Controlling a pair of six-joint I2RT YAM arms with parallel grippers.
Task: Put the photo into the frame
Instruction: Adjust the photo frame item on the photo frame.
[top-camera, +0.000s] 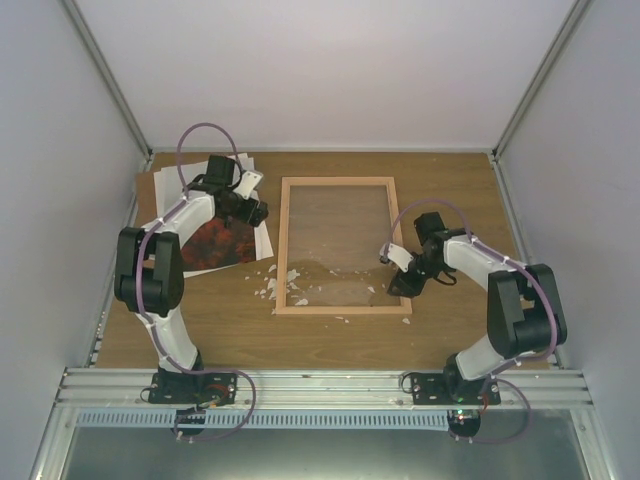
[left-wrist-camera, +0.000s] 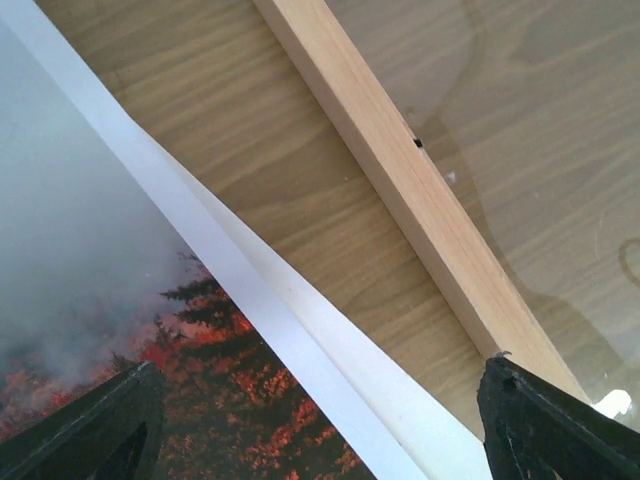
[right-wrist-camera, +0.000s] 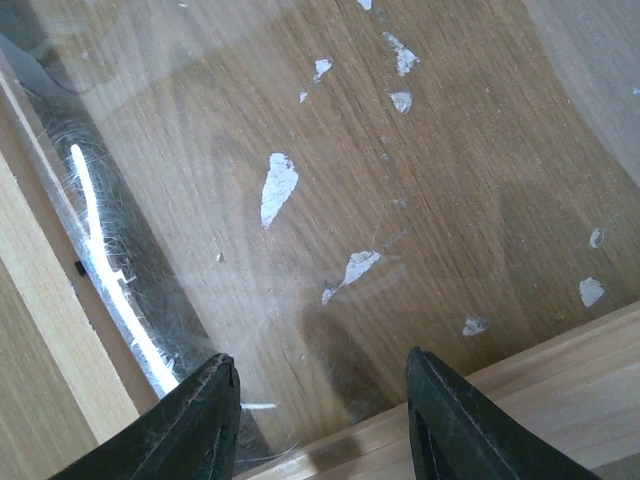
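ok so the photo isn't in the frame atm. It's lying flat just left of the frame, outside it, turned a bit crooked vs the frame's left rail. Left wrist cam shows a strip of bare table between the photo's white border and that rail, so we'd say close but not touching. Red-orange trees + grey mist face up. More flat white sheets poke out from under the photo on the side away from the frame.

The frame itself lies flat, approx mid-table, with glass in it and wood grain showing thru. Small white scraps are scattered round the frame's near-left corner, some on the glass, some just outside the rail.

Left gripper hangs over the photo's edge nearest the frame, jaws spread wide, nothing btwn them. The tips don't touch the paper.

Right gripper is inside the frame's near-right corner, over the glass. Its fingers are apart w/ a clear gap, pinching nothing, just glass and the frame's rail showing btwn them. Whether it touches the glass, we can't tell.
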